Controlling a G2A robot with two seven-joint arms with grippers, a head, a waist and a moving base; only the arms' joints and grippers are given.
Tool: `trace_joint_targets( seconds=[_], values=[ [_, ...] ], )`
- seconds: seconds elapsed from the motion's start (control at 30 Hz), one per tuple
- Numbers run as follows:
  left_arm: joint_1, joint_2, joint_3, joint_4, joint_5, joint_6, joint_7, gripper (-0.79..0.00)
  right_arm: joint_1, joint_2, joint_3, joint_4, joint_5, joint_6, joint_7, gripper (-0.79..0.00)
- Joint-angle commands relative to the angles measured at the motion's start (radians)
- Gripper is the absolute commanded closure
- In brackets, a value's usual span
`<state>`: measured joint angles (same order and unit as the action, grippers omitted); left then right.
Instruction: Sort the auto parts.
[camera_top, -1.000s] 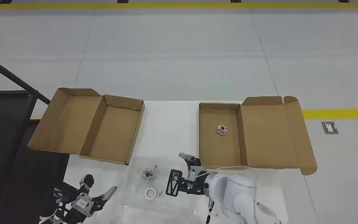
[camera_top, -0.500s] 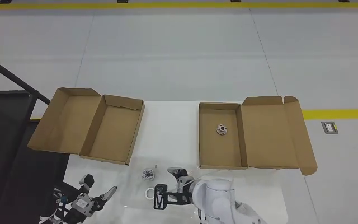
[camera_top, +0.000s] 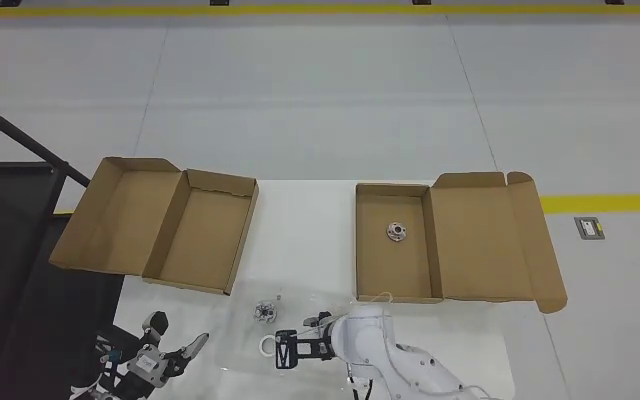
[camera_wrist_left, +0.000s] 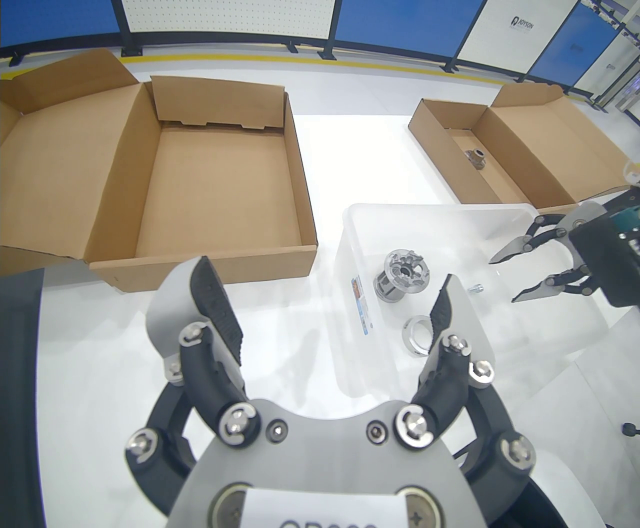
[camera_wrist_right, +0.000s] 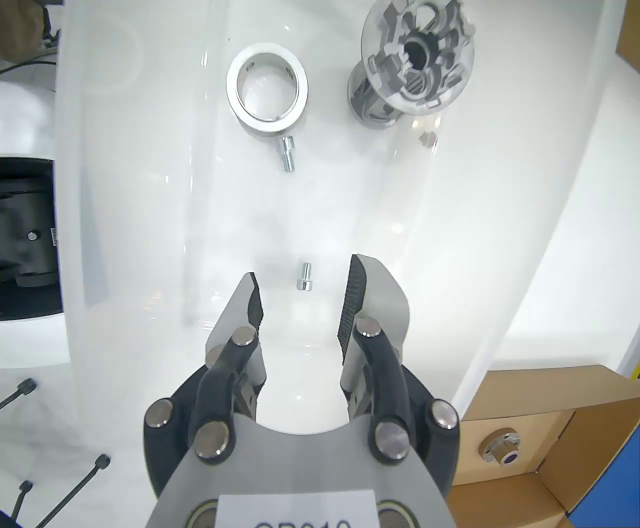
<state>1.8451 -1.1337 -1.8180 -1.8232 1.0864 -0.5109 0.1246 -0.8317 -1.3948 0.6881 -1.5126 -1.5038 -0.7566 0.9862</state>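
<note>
The right gripper (camera_wrist_right: 305, 272) hangs over the clear plastic bin (camera_wrist_left: 430, 207) with its 2 fingers spread apart and nothing between them. The small silver pin (camera_wrist_right: 303, 277) lies on the bin floor in line with that gap, just ahead of the fingertips and touching neither pad. Its long axis runs roughly along the fingers and so across the line on which they close, which looks like a good alignment. I cannot tell how far above the floor the tips are.

The silver metal ring (camera_wrist_right: 266, 90) and the grey toothed hub (camera_wrist_right: 412, 60) sit farther ahead, well apart from the pin. A 2nd short pin (camera_wrist_right: 286, 152) lies just beside the ring.

The left gripper (camera_wrist_left: 324, 280), also spread wide and empty, sits outside the bin wall on the ring's side, so the right arm is clearly nearer. The next move probably calls for a straight descent and a close. Such a small round pin may roll or slip out.
</note>
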Motion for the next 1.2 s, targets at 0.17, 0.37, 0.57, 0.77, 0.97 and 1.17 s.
trace_joint_targets(
  seconds=[0.17,0.37,0.57,0.77,0.97,1.17],
  values=[
    [0.000,0.000,0.000,0.000,0.000,0.000,0.000,-0.785,0.071,-0.037,-0.050,0.114,0.073,0.034,0.079,-0.317],
    [0.000,0.000,0.000,0.000,0.000,0.000,0.000,-0.785,0.115,-0.063,-0.081,0.192,0.123,0.040,0.093,-0.268],
    [0.000,0.000,0.000,0.000,0.000,0.000,0.000,-0.785,0.136,-0.077,-0.094,0.242,0.144,0.042,0.099,-0.209],
    [0.000,0.000,0.000,0.000,0.000,0.000,0.000,-0.785,0.152,-0.088,-0.102,0.277,0.158,0.055,0.107,-0.194],
    [0.000,0.000,0.000,0.000,0.000,0.000,0.000,-0.785,0.164,-0.097,-0.108,0.306,0.161,0.064,0.107,-0.200],
    [0.000,0.000,0.000,0.000,0.000,0.000,0.000,-0.785,0.173,-0.106,-0.115,0.334,0.170,0.066,0.099,-0.068]
  ],
)
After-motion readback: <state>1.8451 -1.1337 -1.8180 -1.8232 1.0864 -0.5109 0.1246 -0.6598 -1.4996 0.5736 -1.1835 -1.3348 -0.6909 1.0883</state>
